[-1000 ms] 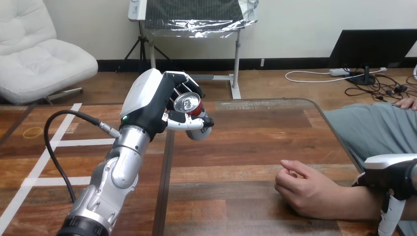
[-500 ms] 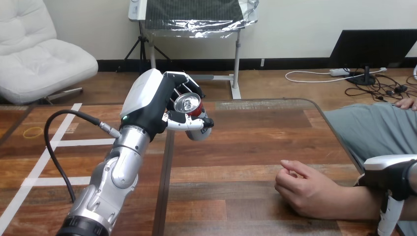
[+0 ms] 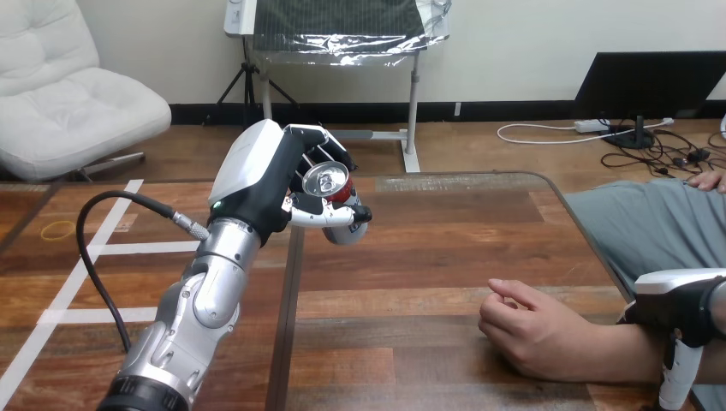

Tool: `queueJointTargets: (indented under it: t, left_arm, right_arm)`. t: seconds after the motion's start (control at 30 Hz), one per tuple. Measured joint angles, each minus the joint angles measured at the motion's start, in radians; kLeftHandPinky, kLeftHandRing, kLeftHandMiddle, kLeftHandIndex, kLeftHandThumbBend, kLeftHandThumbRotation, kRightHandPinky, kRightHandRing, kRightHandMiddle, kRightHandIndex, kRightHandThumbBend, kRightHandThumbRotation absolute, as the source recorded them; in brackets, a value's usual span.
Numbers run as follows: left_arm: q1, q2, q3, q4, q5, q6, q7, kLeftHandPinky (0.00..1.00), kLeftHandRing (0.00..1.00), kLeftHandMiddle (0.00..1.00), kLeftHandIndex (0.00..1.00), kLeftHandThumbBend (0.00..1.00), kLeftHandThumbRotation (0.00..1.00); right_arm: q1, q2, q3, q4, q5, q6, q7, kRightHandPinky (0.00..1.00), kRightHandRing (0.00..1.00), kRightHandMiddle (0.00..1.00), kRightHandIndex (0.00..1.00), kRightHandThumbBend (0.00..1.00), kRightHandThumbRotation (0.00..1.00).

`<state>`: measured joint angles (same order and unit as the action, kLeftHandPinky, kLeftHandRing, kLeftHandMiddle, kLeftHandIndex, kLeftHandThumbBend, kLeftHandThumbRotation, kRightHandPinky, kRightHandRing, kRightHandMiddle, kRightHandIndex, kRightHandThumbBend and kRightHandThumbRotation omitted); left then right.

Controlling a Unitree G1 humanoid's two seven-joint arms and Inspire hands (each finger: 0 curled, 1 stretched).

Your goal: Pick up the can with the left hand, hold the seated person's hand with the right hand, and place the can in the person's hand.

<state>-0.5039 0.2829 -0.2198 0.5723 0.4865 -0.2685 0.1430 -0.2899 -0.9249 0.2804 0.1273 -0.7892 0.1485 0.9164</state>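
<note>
Our left hand is curled round the can, held clear above the table; we should carry it steadily to the person's hand, loosely curled well to its right, near our right hand, whose grip we cannot tell.

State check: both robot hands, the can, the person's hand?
left hand: shut on the can, raised above the table.
can: gripped, off the table, top toward the camera.
right hand: by the person's forearm; cannot tell if it holds it.
person's hand: resting on the table, loosely curled, empty.
</note>
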Motion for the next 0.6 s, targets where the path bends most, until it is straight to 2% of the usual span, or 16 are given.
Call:
queueJointTargets:
  t: [0.3, 0.5, 0.6]
  left_arm:
    - [0.0, 0.0, 0.0, -0.006, 0.0, 0.003, -0.009, 0.37, 0.42, 0.48, 0.5, 0.61, 0.0]
    - [0.0, 0.0, 0.0, -0.012, 0.0, 0.008, -0.016, 0.37, 0.43, 0.48, 0.5, 0.61, 0.0]
    - [0.0, 0.0, 0.0, -0.013, -0.001, 0.01, -0.018, 0.37, 0.43, 0.48, 0.5, 0.61, 0.0]
  right_arm:
    - [-0.036, 0.003, 0.023, 0.028, -0.013, -0.004, -0.003, 0.55, 0.65, 0.72, 0.8, 0.64, 0.08]
    - [-0.047, 0.008, 0.034, 0.046, -0.017, -0.004, -0.015, 0.52, 0.61, 0.68, 0.74, 0.63, 0.06]
    - [-0.048, 0.01, 0.035, 0.052, -0.017, -0.003, -0.023, 0.46, 0.56, 0.64, 0.71, 0.63, 0.05]
